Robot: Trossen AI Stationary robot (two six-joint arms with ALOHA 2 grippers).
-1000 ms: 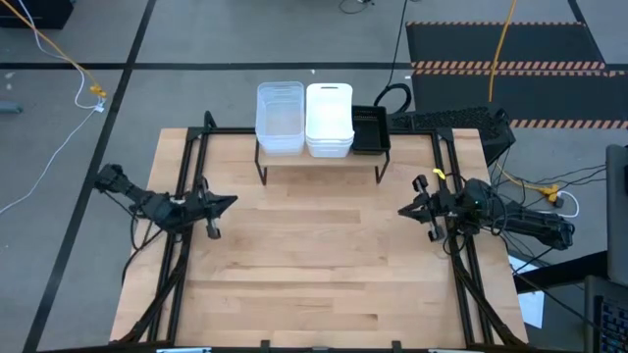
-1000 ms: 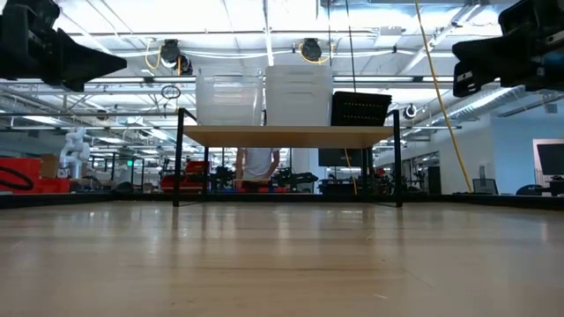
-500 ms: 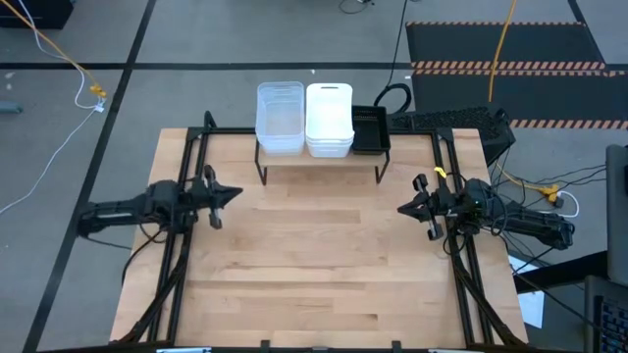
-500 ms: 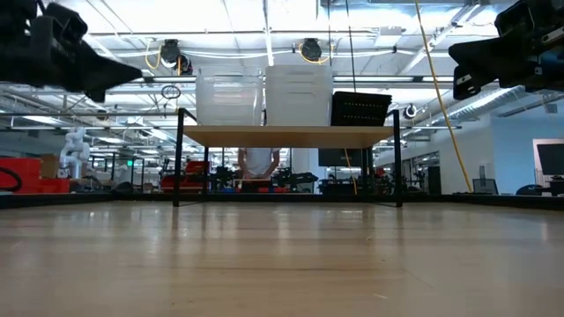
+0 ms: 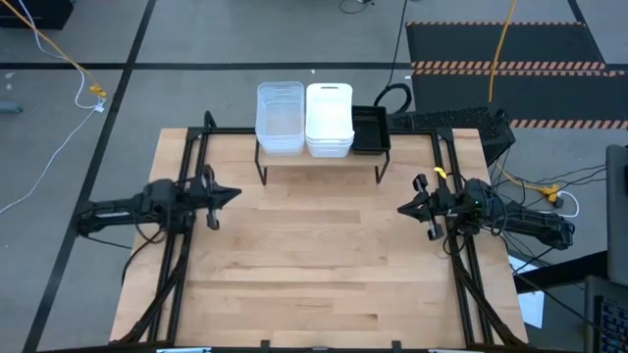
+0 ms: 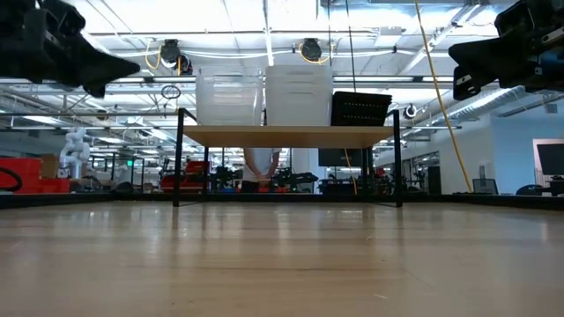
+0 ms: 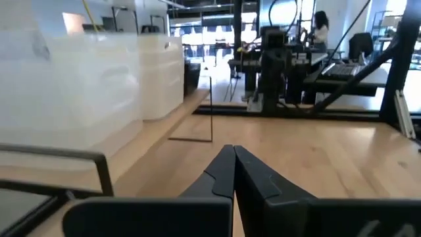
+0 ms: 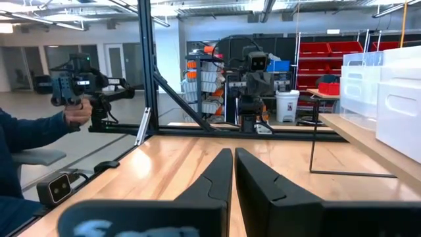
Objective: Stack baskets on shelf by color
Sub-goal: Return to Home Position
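Left claw (image 5: 234, 193) swung back to the tabletop's (image 5: 314, 275) left edge; right claw (image 5: 401, 209) unmoved at the right edge. Both together, empty: parked, I'd say, since baskets (image 5: 329, 120) sit colour-sorted on the shelf (image 5: 319, 163).

On the shelf (image 6: 286, 136) three stacks of baskets stand side by side: clear baskets (image 6: 229, 97), white baskets (image 6: 300, 94) and lower black baskets (image 6: 360, 108). The left tool (image 6: 130, 67) and right tool (image 6: 460, 70) hang high above the bare wooden surface (image 6: 282, 255). A person (image 6: 258, 163) stands behind.
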